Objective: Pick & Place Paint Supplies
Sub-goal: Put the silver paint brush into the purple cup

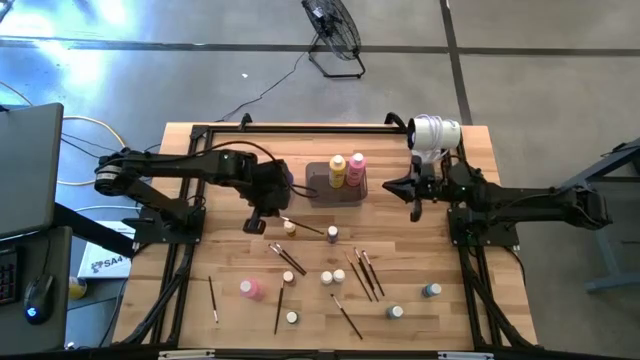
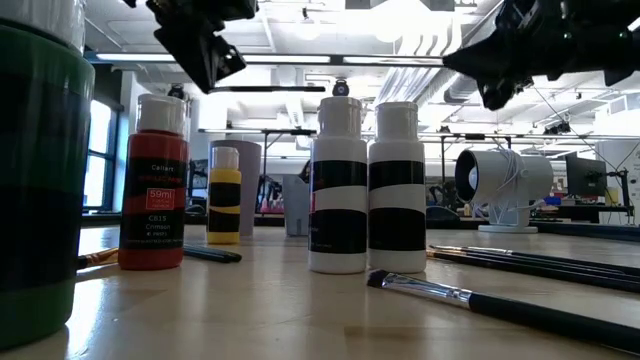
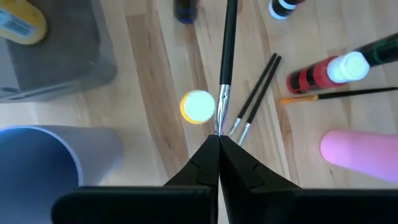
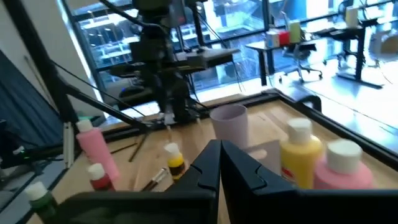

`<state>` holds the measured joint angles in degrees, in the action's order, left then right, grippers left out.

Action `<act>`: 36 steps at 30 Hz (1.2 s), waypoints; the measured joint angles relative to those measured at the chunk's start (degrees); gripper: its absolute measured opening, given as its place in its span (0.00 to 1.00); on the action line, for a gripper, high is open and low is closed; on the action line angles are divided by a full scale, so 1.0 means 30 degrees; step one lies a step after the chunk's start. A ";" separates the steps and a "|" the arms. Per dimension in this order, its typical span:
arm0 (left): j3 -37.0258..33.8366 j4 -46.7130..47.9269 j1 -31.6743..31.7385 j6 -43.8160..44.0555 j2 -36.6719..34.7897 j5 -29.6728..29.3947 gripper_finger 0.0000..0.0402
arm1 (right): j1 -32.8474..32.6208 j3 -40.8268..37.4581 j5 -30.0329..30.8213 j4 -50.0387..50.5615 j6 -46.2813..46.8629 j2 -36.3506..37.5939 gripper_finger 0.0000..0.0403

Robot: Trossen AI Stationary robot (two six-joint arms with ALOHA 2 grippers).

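Left gripper (image 3: 219,140), fingers pressed together and holding a dark-handled paintbrush (image 3: 226,59) by its bristle end, hovers above a small yellow bottle (image 3: 198,106) near the purple cup (image 1: 314,177). Right gripper (image 1: 416,210), clenched and empty, hangs beside the grey tray (image 1: 322,194), where a yellow-orange bottle (image 1: 338,169) and a pink bottle (image 1: 357,167) already stand. Judged step: carrying the picked brush; the left fingers must stay shut. Remaining bottles and brushes lie scattered over the table (image 1: 450,255), with open room between them.
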<state>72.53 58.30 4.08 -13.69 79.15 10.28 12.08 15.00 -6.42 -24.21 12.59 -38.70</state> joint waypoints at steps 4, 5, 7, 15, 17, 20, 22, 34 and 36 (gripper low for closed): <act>0.0147 0.0016 0.0000 0.0002 0.0000 -0.0519 0.00 | -0.0902 0.0140 0.0679 -0.0202 -0.0112 -0.0146 0.01; 0.0155 0.0008 0.0000 0.0003 0.0000 -0.0592 0.00 | -0.1156 0.0256 0.0913 -0.0162 -0.0122 -0.0266 0.01; 0.0184 0.0014 0.0000 0.0069 0.0000 -0.0716 0.00 | -0.1744 0.0682 0.1359 -0.0158 -0.0371 -0.0746 0.01; 0.0184 -0.0138 0.0007 0.0219 0.0000 -0.0777 0.00 | -0.4671 0.4199 0.4445 0.1365 -0.2750 -0.5072 0.01; 0.0184 -0.0297 0.0007 0.0219 0.0000 -0.0783 0.00 | -0.5114 0.5143 0.4935 0.1444 -0.3282 -0.6389 0.01; 0.0184 -0.0371 0.0007 0.0219 0.0000 -0.0838 0.00 | -0.5421 0.6534 0.4940 0.1442 -0.3563 -0.8051 0.01; 0.0184 -0.0366 0.0007 0.0231 0.0000 -0.0838 0.00 | -0.5510 0.7387 0.4541 0.1445 -0.3571 -0.8934 0.01; 0.0184 -0.0363 0.0007 0.0238 0.0000 -0.0831 0.00 | -0.5619 0.9449 0.3505 0.1842 -0.4045 -1.1125 0.01; 0.0184 -0.0363 0.0007 0.0233 0.0000 -0.0826 0.00 | -0.5618 0.9449 0.3511 0.2340 -0.4563 -1.1130 0.01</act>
<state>73.08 57.21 4.10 -12.99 79.15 7.81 -4.78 43.35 4.12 -17.19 -1.10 -72.09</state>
